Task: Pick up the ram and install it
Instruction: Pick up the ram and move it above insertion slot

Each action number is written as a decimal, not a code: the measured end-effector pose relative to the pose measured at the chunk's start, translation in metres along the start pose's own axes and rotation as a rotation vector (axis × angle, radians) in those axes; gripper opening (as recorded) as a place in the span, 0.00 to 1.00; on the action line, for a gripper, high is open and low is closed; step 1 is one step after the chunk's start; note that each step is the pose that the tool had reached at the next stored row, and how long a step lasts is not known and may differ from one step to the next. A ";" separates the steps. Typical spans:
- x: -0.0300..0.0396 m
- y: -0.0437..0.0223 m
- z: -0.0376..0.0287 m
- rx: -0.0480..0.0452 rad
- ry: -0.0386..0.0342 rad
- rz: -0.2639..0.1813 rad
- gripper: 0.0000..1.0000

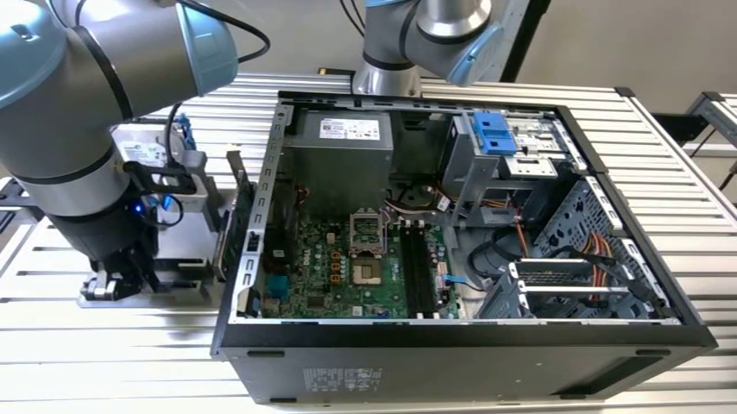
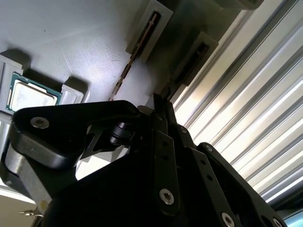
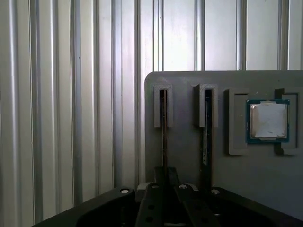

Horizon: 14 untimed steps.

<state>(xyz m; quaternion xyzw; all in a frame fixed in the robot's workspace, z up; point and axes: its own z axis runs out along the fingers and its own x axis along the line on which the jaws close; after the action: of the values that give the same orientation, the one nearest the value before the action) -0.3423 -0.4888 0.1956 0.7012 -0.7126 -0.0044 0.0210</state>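
fingers [image 3: 171, 178] look pinched on the middle of the ram [image 3: 163, 132], standing on edge in its grey holder [image 3: 184, 151] slot, long axis running straight away from them.

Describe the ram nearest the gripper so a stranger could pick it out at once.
On the ribbed metal table sits a grey holder plate with a square silver processor and two slots. The ram is the thin stick standing on edge in the slot farther from the processor, in line with the gripper; the other stick stands nearer the processor.
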 end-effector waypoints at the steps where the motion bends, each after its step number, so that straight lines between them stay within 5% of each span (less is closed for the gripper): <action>1: 0.0000 0.0000 -0.0011 -0.0001 0.0001 0.000 0.00; 14: 0.0003 0.0004 -0.0130 0.0000 0.0000 0.000 0.00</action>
<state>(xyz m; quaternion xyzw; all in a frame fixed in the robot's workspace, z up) -0.3422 -0.4887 0.2086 0.7012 -0.7126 -0.0044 0.0210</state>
